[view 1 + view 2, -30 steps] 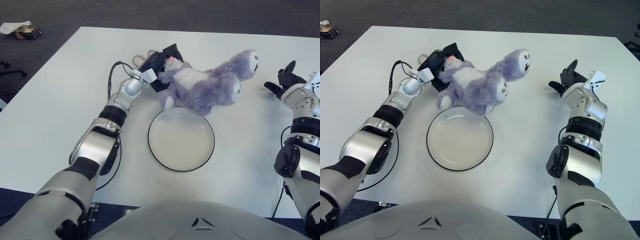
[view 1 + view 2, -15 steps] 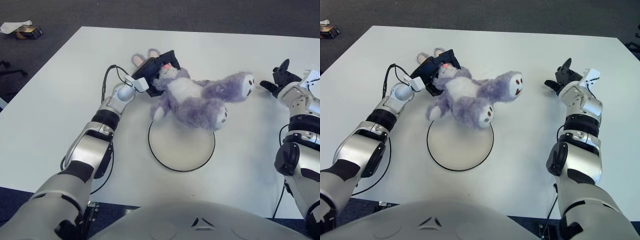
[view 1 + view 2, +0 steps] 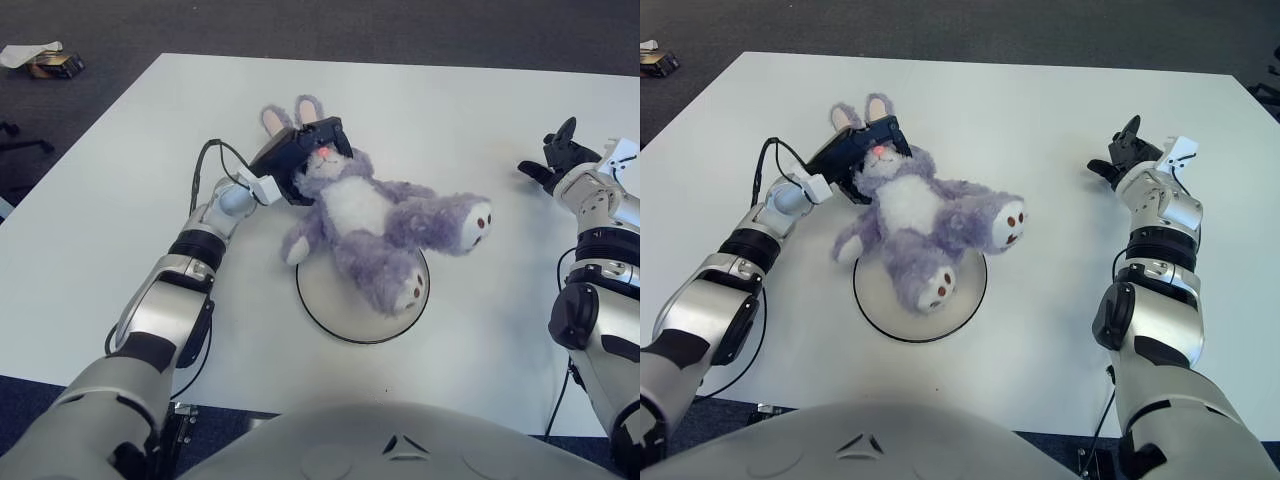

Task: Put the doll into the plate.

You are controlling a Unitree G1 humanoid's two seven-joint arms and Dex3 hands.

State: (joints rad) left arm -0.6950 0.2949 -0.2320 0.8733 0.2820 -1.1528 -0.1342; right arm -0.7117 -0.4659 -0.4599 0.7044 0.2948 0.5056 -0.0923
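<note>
Doll head in left hand; legs over plate

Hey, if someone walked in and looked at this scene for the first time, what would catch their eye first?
The purple plush doll sprawled on its back mid-table, its legs over the round plate and its head beyond the rim. Next, the left hand clamped on the doll's head, just under the ears. The right hand shows at the table's right edge, fingers spread, holding nothing.
</note>
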